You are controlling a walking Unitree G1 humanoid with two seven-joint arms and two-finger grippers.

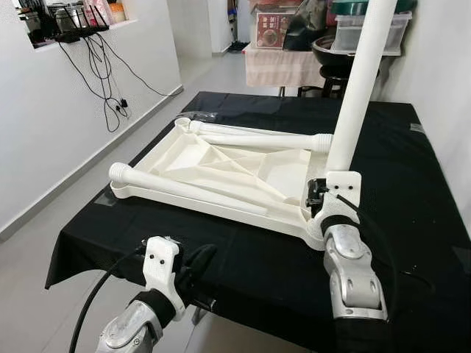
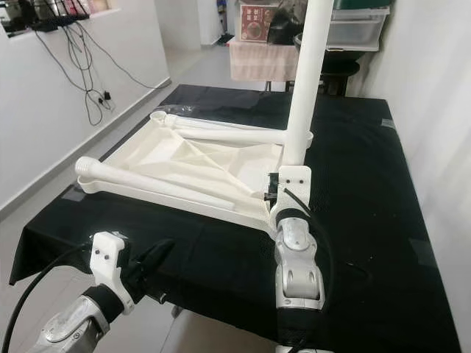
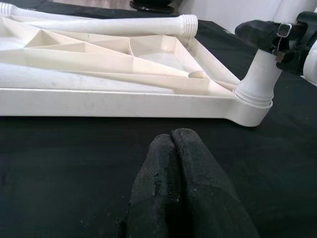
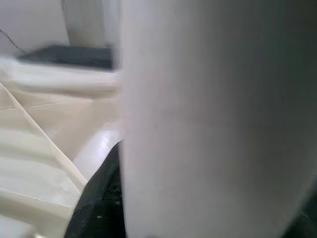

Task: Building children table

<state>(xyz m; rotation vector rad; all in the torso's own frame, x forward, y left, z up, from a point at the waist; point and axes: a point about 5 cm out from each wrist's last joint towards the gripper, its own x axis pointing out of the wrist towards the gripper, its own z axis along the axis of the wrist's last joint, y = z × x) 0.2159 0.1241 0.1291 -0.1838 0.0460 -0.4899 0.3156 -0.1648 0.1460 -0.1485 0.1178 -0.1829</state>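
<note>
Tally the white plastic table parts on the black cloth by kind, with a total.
Upside-down ribbed white plastic tabletop: 1
White plastic legs lying loose across the tabletop: 3, one near and two far
White plastic leg standing upright in the corner socket, gripped by the right tool: 1
Total: 5

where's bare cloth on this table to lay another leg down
Best is the black cloth on the robot's right of the upturned white tabletop, out to the table's right edge. A narrower bare strip runs along the near edge, bordered by the left tool. The near right corner is crowded: the right tool grips the upright leg.
</note>
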